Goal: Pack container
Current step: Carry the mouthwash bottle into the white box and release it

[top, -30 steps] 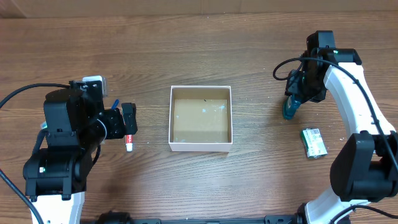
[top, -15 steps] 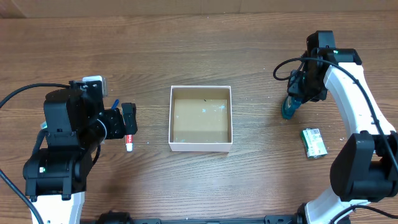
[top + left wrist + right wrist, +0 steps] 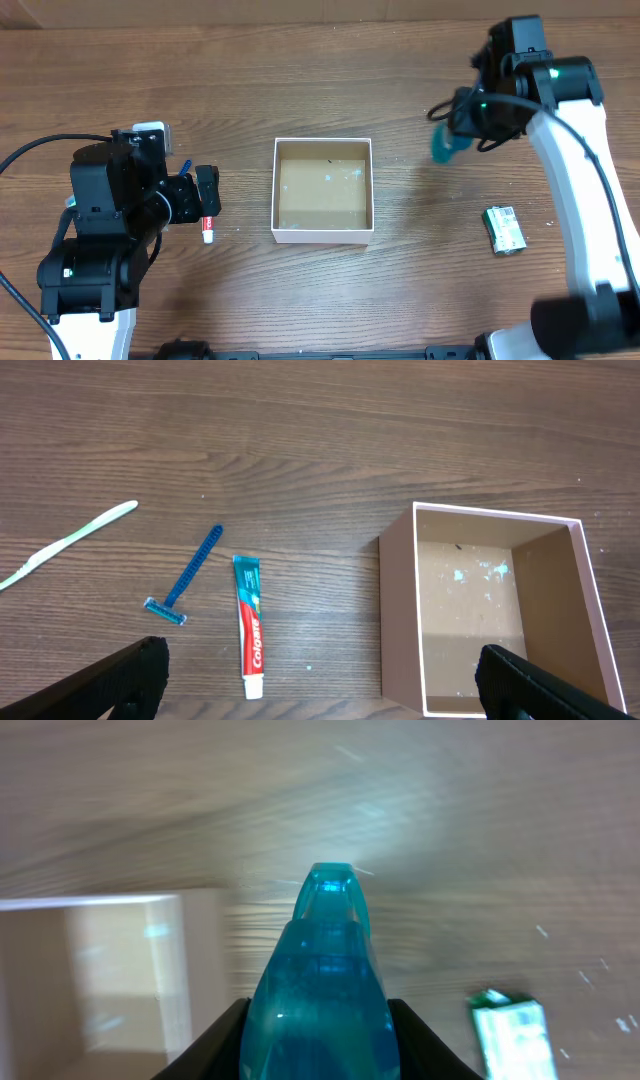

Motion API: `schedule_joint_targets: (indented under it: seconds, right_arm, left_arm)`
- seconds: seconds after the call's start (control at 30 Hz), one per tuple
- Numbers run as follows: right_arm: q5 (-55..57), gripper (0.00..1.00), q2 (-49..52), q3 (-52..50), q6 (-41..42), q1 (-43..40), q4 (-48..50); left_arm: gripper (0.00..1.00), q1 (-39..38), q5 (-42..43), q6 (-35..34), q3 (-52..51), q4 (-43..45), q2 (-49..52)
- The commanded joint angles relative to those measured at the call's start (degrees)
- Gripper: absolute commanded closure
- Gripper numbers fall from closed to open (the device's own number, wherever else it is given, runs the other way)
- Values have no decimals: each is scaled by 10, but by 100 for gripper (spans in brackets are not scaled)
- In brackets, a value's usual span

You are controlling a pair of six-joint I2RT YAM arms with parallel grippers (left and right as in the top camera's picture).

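The container (image 3: pixel 323 234) is a square white-walled box with a brown floor at the table's middle, also in the left wrist view (image 3: pixel 400 610) and blurred at the left of the right wrist view (image 3: pixel 90 905). It holds nothing. My right gripper (image 3: pixel 452 135) is shut on a translucent teal bottle (image 3: pixel 320 990), lifted above the table to the right of the container; in the overhead view the teal bottle (image 3: pixel 443 146) shows just under the wrist. My left gripper (image 3: pixel 320 705) hangs open to the left of the container, over a red and white toothpaste tube (image 3: pixel 250 625).
A blue razor (image 3: pixel 187 580) and a white-green toothbrush (image 3: pixel 70 545) lie left of the toothpaste. A small green and white packet (image 3: pixel 504 229) lies on the wood at the right, also in the right wrist view (image 3: pixel 515 1035). A cardboard edge runs along the table's back.
The right gripper has closed on the teal bottle and lifted it up and to the left, toward the container. The left arm has not moved.
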Motion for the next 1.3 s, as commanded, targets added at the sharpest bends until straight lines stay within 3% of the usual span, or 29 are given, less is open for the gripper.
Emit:
schedule_joint_targets:
  seconds: [0.0,0.17,0.37,0.63,0.9,1.17,1.23,1.27]
  right_arm:
    - [-29,96,-70,44,11,99,-1]
    - [-14,96,-61,44,45,222,2]
    - [31,96,-9,43,65,301,24]
    - [35,96,107,43,133,319,81]
    - [44,96,170,43,172,319,150]
    - [44,96,210,43,180,320,158]
    - [44,92,215,43,180,320,159]
    - [43,85,218,42,180,320,158]
  left_arm:
    - [0,2,2,-6,15,1,1]
    - [0,2,2,-6,15,1,1]
    - [0,2,2,-6,15,1,1]
    - [0,2,2,-6,15,1,1]
    - [0,2,2,-6,15,0,1]
    - [0,2,2,-6,15,0,1]
    - [0,2,2,-6,15,1,1]
    - [0,2,2,-6,15,1,1]
